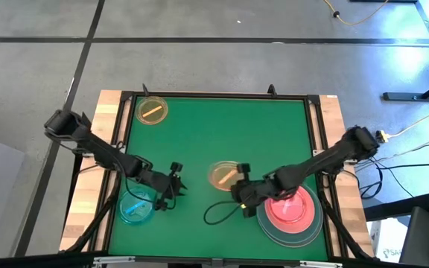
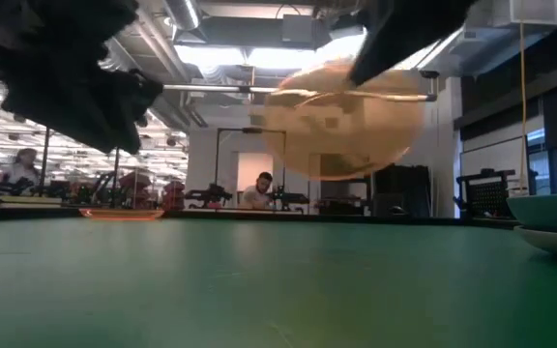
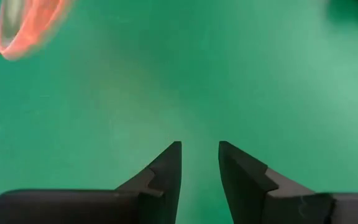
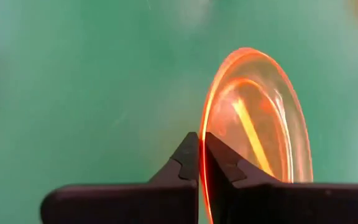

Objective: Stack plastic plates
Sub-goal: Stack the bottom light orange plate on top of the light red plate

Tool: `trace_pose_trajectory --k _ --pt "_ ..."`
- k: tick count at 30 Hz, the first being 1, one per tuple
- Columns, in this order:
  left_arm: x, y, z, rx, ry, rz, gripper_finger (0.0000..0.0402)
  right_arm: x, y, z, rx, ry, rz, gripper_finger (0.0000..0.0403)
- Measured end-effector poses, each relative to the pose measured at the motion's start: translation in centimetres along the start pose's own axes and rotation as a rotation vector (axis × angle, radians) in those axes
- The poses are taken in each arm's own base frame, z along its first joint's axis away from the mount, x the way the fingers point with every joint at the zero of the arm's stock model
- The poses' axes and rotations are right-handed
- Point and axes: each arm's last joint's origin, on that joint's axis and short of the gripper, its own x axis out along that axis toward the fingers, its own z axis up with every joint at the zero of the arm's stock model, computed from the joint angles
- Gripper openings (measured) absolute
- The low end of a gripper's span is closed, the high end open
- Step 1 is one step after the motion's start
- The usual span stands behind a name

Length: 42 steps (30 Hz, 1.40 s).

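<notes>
My right gripper [image 1: 238,190] is shut on a small translucent orange-yellow plate [image 1: 223,175], which floats above the mat in the low view [image 2: 341,121]. At the table's near right, a stack rests flat on the mat: a large grey plate [image 1: 274,232] at the bottom and a pink plate [image 1: 289,212] on top. A small blue plate [image 1: 136,207] lies near left, and another small yellow plate [image 1: 152,110] lies far left. My left gripper [image 1: 173,182] is open beside the blue plate, with nothing between its fingers [image 3: 199,163]. My right gripper pinches the orange-yellow plate's rim [image 4: 202,163] between its two fingers, one on the inner face and one on the underside. The fingers come from the table's right side. The plate is lifted clear of the mat and tilted up on edge.
A black cable loop [image 1: 218,216] hangs from my right arm's wrist above the green mat [image 1: 222,134] between the blue plate and the stack. The mat's middle and far right hold no objects. Wooden table edges [image 1: 110,112] frame the mat. People sit far off in the room behind [image 2: 259,188].
</notes>
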Motion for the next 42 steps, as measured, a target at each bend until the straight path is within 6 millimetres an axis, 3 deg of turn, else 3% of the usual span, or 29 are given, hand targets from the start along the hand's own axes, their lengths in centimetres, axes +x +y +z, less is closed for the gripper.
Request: trace_pose_trajectory --k 4,8,11,15,25,33,36,42 --pt "-0.2 -0.4 0.1 0.027 -0.016 0.0 0.0101 -4.4 -0.8 0.7 0.182 0.117 0.045 0.0005" --pt "-0.2 -0.5 0.1 0.032 -0.015 0.02 0.0101 -7.7 -1.3 0.7 0.401 0.289 0.222 0.0005" --pt "-0.2 -0.4 0.1 0.031 -0.016 0.033 0.0101 -9.3 -1.5 0.6 0.529 0.38 0.317 0.0005" --pt "-0.2 -0.5 0.1 0.031 -0.016 0.034 0.0101 -10.2 -1.4 -0.7 0.638 0.519 0.245 0.0005" --pt "-0.2 -0.5 0.1 0.012 -0.015 0.028 0.0101 -7.1 2.2 -4.7 0.766 0.655 0.207 0.0005" --pt "-0.2 -0.5 0.1 0.011 -0.016 0.03 0.0101 -5.0 2.8 -6.8 0.808 0.676 0.209 0.0009" --pt "-0.2 -0.5 0.1 0.01 -0.016 0.027 0.0101 -4.7 2.8 -7.1 0.809 0.668 0.214 0.0034" --pt "-0.2 -0.5 0.1 -0.028 -0.017 0.026 0.0101 -4.4 2.7 -7.0 0.824 0.673 0.238 0.0132"
